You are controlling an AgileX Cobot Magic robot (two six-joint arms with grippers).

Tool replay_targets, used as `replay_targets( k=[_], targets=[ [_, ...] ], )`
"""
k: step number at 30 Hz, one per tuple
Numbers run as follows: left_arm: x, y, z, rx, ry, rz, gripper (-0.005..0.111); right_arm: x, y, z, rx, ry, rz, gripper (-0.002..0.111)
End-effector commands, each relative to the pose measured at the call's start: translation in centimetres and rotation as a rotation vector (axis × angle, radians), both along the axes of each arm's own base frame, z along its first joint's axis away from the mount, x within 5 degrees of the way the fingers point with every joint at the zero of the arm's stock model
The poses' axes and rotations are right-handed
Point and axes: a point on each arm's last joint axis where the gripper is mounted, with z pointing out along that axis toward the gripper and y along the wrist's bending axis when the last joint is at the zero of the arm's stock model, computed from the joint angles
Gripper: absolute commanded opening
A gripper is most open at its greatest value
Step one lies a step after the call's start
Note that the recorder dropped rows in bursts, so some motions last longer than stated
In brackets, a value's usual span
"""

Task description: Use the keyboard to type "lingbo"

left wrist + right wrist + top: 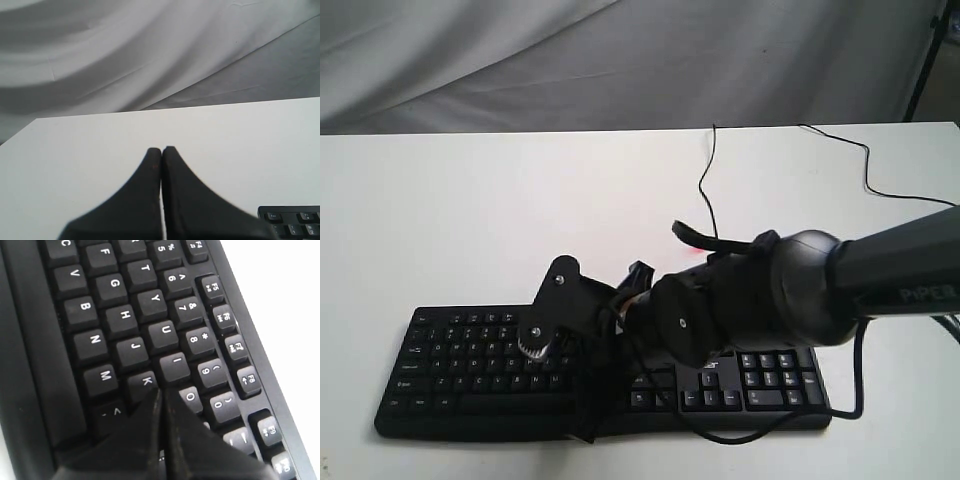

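Observation:
The black keyboard [470, 375] lies along the table's near edge, its number pad [770, 380] at the right. My right gripper [161, 390] is shut, and its tips are down among the keys between K [142, 385], I [172, 367] and O [191, 399]; whether they press a key cannot be told. In the exterior view the right arm [770, 290] crosses over the keyboard's middle and hides that part. My left gripper [161, 149] is shut on nothing, above bare white table, with a corner of the keyboard [292, 222] beside it.
A thin black cable [705, 180] runs from the keyboard toward the table's far edge. A second cable [865, 165] crosses the far right. Grey cloth [620, 60] hangs behind the white table [470, 220].

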Motion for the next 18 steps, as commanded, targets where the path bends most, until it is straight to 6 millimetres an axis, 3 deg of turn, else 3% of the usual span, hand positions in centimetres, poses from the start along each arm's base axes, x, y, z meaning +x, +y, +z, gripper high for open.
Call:
replay_targets(
  k=[1, 9, 18],
  targets=[
    [0.0, 0.0, -0.2, -0.004, 0.004, -0.004, 0.001, -0.1, -0.3, -0.1, -0.024, 0.004, 0.023, 0.0],
    [0.0, 0.0, -0.2, -0.004, 0.004, -0.004, 0.001, -0.3, -0.4, 2.9, 0.015, -0.047, 0.027, 0.0],
    [0.0, 0.0, -0.2, -0.004, 0.004, -0.004, 0.001, 0.1, 0.0, 3.0, 0.02, -0.047, 0.026, 0.0]
  ],
)
